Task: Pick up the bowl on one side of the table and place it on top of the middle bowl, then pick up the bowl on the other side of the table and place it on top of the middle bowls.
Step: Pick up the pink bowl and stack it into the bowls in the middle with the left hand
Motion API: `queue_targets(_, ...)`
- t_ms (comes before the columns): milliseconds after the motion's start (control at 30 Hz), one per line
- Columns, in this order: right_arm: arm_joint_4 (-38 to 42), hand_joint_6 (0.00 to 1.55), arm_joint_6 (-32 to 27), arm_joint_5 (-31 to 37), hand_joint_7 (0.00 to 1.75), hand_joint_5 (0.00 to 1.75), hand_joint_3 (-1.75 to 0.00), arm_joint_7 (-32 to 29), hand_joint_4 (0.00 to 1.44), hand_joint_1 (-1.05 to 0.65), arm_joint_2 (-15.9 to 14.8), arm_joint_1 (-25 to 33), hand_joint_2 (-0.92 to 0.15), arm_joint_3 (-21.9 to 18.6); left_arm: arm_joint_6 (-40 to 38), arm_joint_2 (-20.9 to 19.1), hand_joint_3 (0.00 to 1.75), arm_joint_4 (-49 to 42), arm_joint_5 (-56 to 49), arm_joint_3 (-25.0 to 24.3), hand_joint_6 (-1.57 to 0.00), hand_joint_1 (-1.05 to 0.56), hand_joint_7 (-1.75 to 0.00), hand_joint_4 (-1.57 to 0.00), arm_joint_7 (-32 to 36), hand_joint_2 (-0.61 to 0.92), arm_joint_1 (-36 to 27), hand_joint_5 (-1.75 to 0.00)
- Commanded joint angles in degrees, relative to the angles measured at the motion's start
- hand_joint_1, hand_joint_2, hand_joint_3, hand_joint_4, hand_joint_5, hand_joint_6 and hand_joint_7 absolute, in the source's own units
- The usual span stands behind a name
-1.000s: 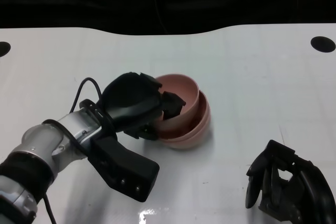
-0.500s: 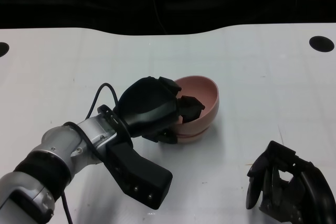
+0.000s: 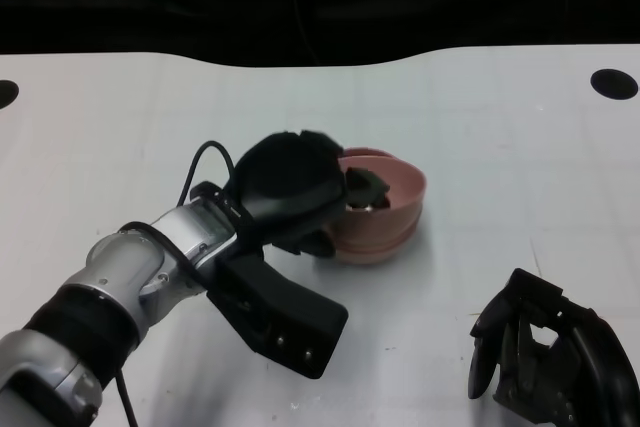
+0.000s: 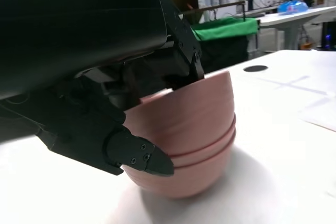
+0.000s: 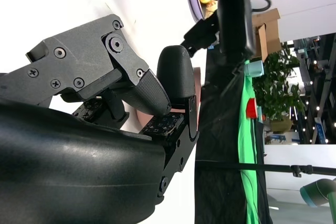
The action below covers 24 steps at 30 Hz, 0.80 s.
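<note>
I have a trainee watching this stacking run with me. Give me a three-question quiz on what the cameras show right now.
1. True or false: the left hand grips the rim of the top pink bowl.
2. Where is the right hand? A) inside a bowl B) low over the table, away from the stack C) on the left arm
3. In the left wrist view, how many bowl layers can be told apart?

Key: 1 false; 2 B; 3 three.
</note>
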State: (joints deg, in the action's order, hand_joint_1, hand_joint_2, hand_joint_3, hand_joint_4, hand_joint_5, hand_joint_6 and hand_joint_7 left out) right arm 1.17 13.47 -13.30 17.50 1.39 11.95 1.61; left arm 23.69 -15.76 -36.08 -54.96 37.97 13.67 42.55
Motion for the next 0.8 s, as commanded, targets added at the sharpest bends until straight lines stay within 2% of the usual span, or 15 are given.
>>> queue_targets(33, 0.1, 0.81, 0.4, -0.5, 1.51, 1.69, -1.36, 0.1, 0.87, -0.17, -0.4, 0.3, -0.40, -0.6, -3.7, -2.1, 0.27, 5.2, -1.2, -0.6, -0.43, -0.64, -0.02, -0.24, -3.4, 0.92, -2.3, -0.34)
queue_targets(167, 0.2, 0.80, 0.6, -0.3, 1.51, 1.69, -1.36, 0.1, 0.86, -0.18, -0.4, 0.4, -0.40, -0.7, -7.2, -3.9, 0.34, 12.0, -2.1, -1.4, -0.35, -0.75, 0.00, -0.15, -6.5, 0.92, -4.7, -0.28)
queue_targets(467, -0.3, 0.81, -0.1, -0.2, 1.51, 1.69, -1.37, -0.2, 0.86, -0.18, -0.3, 0.5, -0.39, -0.6, -10.3, -7.1, 0.45, 20.8, -1.0, -4.4, -0.18, -0.83, 0.00, -0.05, -10.3, 0.92, -9.8, -0.24)
queue_targets(633, -0.5, 0.81, -0.7, -0.4, 1.51, 1.70, -1.37, -0.3, 0.86, -0.19, -0.3, 0.4, -0.38, -0.7, -7.8, -8.0, 0.41, 22.4, 2.7, -8.3, -0.15, -0.79, 0.00, -0.02, -6.1, 0.92, -14.5, -0.27)
queue_targets(733, -0.2, 0.81, 0.0, -0.1, 1.51, 1.70, -1.38, -0.2, 0.86, -0.19, -0.2, 0.3, -0.38, -0.5, -3.7, -7.7, 0.33, 21.9, 6.0, -11.8, -0.17, -0.70, -0.02, 0.00, 1.2, 0.92, -19.1, -0.33)
queue_targets(767, -0.1, 0.81, 0.2, 0.1, 1.52, 1.71, -1.38, -0.2, 0.86, -0.19, -0.2, 0.3, -0.38, -0.5, -1.6, -7.5, 0.30, 21.1, 7.7, -13.0, -0.21, -0.65, -0.03, -0.01, 4.0, 0.92, -20.7, -0.40)
queue_targets(800, -0.1, 0.81, 0.1, 0.1, 1.52, 1.71, -1.38, -0.3, 0.85, -0.19, -0.2, 0.2, -0.38, -0.5, 0.2, -7.4, 0.26, 20.2, 8.8, -13.9, -0.26, -0.59, -0.04, -0.01, 6.1, 0.92, -21.8, -0.57)
